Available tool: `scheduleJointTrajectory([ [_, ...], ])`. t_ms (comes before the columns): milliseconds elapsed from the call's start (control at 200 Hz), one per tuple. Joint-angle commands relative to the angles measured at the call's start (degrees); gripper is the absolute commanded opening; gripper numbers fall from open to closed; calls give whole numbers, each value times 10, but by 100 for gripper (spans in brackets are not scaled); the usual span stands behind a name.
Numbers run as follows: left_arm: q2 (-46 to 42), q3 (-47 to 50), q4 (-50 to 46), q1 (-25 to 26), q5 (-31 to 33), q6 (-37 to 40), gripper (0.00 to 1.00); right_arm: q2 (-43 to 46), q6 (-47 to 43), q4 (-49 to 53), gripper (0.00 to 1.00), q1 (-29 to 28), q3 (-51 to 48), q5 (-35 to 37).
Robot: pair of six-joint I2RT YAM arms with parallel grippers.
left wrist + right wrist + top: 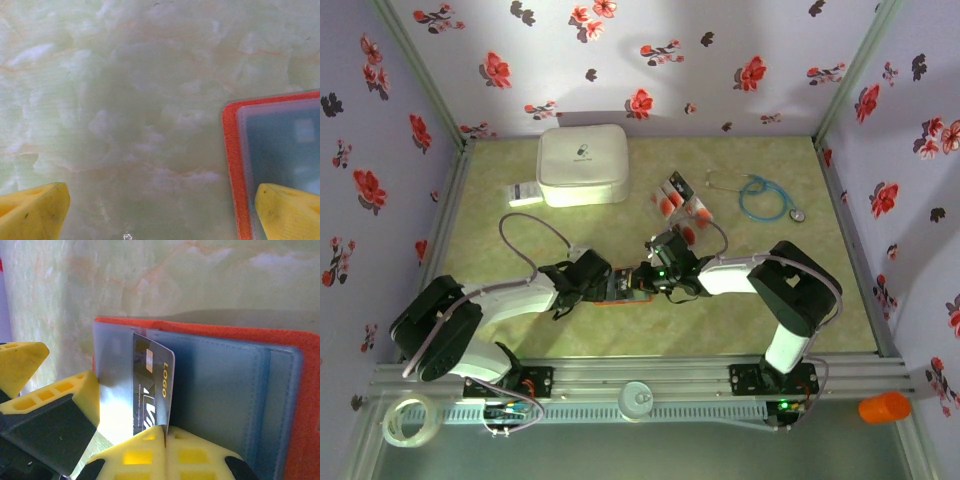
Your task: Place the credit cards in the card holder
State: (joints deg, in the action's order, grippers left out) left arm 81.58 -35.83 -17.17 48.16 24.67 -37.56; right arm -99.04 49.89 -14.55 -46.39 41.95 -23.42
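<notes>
Dark card [152, 385] upright at holder's [225, 385] pocket edge, tight in right claw [165, 432]; left claw [160, 205] wide over table [125, 100]

The table [770, 310] is pale green, marbled with faint orange veins. At the far side, left of centre, lies a white rounded case [582, 165], with a white barcode label [525, 195] just beside its left edge. Loose credit cards [672, 197] lie scattered at the far middle, and a blue stethoscope [765, 198] lies to their right. Near the middle, the orange-red card holder [215, 385] lies open and flat.
</notes>
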Motion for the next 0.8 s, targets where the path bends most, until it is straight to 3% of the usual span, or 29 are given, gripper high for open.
scheduleJointTrajectory([
  [0,12,11,-11,2,7,-5,96,-25,-16,68,0,0,-1,7],
  [525,15,11,-8,2,7,-6,96,-34,-18,75,0,1,8,0],
  [795,15,14,-5,2,6,-7,96,1,-54,129,38,10,26,10],
])
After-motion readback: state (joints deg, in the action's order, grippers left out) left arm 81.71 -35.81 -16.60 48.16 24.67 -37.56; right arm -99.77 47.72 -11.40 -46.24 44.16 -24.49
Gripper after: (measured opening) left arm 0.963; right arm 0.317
